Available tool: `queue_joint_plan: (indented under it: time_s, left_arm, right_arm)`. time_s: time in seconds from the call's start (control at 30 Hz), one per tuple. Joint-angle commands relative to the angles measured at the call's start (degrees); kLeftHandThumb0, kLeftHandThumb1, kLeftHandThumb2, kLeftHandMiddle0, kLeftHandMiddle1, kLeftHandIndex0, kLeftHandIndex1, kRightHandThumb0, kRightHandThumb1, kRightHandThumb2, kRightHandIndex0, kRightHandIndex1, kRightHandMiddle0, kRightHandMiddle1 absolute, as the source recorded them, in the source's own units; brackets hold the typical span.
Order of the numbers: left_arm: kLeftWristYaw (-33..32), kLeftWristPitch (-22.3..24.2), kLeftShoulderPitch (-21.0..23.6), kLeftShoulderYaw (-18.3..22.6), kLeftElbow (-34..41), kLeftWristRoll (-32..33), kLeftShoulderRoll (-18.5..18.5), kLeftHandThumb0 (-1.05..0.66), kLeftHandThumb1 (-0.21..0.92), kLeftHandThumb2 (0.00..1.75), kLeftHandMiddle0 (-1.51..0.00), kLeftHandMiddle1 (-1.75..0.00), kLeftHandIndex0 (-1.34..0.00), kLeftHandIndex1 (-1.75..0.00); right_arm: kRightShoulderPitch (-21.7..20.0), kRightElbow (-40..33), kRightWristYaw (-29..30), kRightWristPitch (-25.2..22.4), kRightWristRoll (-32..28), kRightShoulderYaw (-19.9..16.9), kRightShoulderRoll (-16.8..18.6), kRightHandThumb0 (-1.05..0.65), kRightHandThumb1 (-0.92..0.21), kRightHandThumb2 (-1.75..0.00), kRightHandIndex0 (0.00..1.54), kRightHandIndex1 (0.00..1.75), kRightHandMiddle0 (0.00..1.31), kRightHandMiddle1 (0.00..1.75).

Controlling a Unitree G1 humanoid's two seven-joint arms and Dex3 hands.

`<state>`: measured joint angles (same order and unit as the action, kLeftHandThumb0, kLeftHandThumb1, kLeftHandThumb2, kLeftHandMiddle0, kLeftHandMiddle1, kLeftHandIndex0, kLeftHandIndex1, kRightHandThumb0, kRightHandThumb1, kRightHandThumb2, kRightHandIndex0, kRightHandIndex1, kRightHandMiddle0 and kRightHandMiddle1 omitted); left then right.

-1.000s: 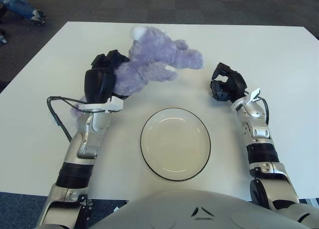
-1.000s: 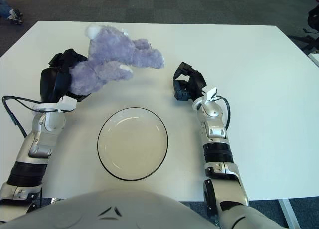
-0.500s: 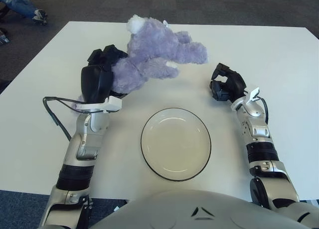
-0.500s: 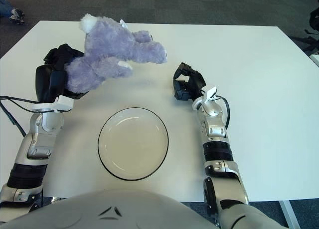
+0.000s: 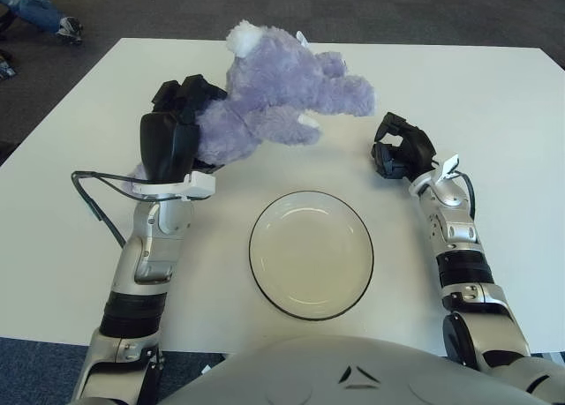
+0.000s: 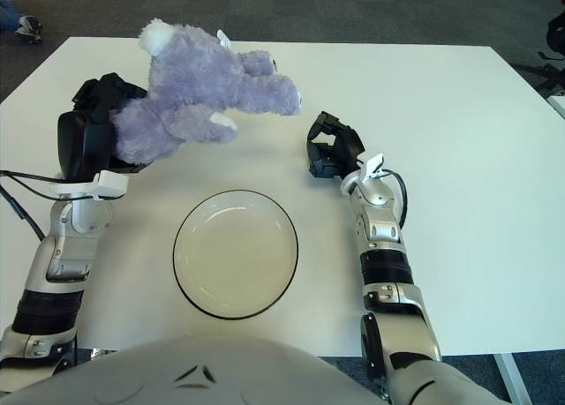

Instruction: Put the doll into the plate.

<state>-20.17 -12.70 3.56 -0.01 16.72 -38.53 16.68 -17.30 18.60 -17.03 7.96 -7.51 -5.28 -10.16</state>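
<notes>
Now that my left hand (image 5: 177, 136), clamped on the doll (image 5: 274, 96), has raised it higher, it hangs at 11 o'clock from the plate (image 5: 311, 254), not yet over it.

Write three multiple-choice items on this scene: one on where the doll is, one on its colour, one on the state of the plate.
1. Where is the doll?
A. In the left hand, beyond the plate
B. In the plate
C. Under the right hand

2. What colour is the doll?
A. Green
B. Purple
C. Red

3. What state is the plate in?
A. Stacked
B. Overturned
C. Empty

Answers: 1 A, the left hand grips it beyond the plate; 2 B, its plush is purple; 3 C, nothing lies in it. The right hand shows right of the plate.
</notes>
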Motion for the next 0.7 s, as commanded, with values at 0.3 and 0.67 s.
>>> queue_joint_plan:
  time_s: [0.3,0.67]
  left_arm:
    - [-0.1,-1.0,1.0,0.3,1.1,0.0,-0.4,0.62,0.01,1.69,-0.87,-1.75,-1.14,-1.75]
    - [-0.4,-1.9,1.0,-0.3,0.9,-1.3,-0.4,0.62,0.01,1.69,-0.87,-1.75,-1.14,-1.75]
  right_arm:
    - [-0.9,0.7,-0.6,0.7,-0.4,-0.3,-0.5,-0.45,-0.4,-1.22,1.24,1.75,0.55,1.75]
    - [-1.0,-0.5,-1.4,-2.7,-1.2,-0.2,-0.5,-0.45,-0.4,-1.21,1.23,1.75,0.54,1.75]
